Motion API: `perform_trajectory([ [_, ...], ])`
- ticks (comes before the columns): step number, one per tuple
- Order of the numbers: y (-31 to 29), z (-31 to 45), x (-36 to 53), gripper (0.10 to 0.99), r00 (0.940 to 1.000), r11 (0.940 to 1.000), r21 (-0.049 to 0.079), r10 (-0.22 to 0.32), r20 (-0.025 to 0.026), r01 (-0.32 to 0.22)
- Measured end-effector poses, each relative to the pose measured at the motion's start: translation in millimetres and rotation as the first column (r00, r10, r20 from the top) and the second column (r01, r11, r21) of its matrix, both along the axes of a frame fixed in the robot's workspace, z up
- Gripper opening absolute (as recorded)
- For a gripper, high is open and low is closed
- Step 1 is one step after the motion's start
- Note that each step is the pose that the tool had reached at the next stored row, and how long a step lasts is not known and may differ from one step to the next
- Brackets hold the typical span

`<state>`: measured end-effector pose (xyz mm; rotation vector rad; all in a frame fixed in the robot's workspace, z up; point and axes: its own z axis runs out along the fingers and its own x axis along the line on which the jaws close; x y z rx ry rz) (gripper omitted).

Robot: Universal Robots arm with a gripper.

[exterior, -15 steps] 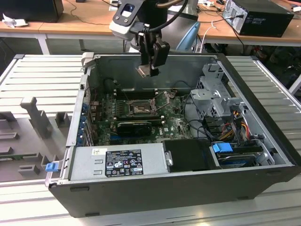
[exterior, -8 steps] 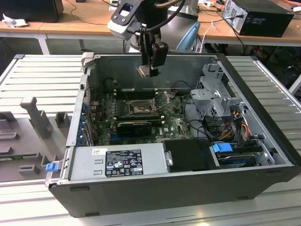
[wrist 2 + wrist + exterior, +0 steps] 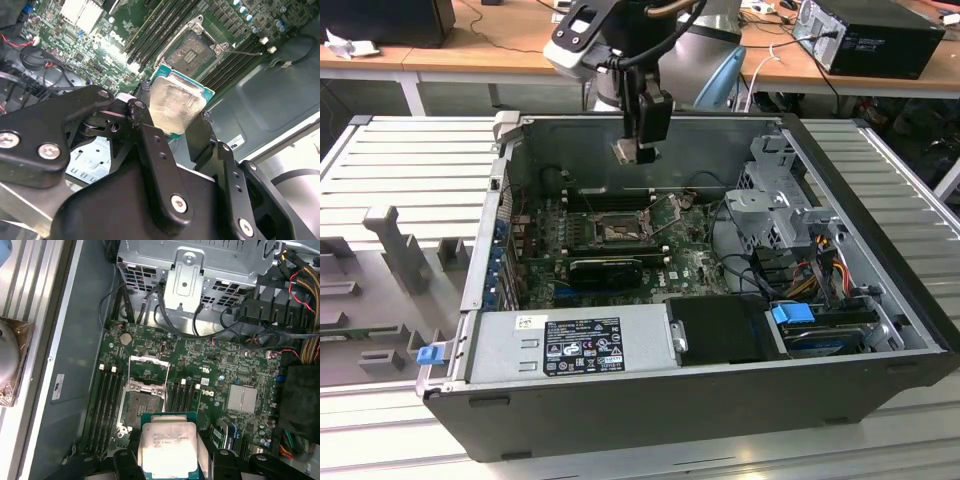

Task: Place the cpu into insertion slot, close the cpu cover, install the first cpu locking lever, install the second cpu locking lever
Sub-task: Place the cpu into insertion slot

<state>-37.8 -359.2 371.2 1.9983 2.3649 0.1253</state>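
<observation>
Tan-grey cpu pinched in the claw, hanging above the motherboard, apart from the insertion slot. The cpu cover stands open. Step one in hand; seating likely demands squaring chip over slot.

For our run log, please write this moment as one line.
gripper: shut on cpu | cpu: held above motherboard, not in insertion slot | cpu cover: open
</observation>
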Motion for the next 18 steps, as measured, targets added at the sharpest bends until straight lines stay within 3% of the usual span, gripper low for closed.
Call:
perform_trajectory([
  [6, 0.0, -0.4, 0.0, 0.525, 0.9959, 0.9959, 0.0, -0.091, 0.0, 0.091],
  [10, 0.0, -0.7, 0.0, 0.525, 0.989, 0.989, 0.0, -0.148, 0.0, 0.148],
  [13, 0.0, -0.9, 0.0, 0.525, 0.9763, 0.9763, 0.0, -0.216, 0.0, 0.216],
  [18, 0.0, -5.2, -0.3, 0.525, 0.9623, 0.9623, -0.001, -0.272, 0.0002, 0.272],
])
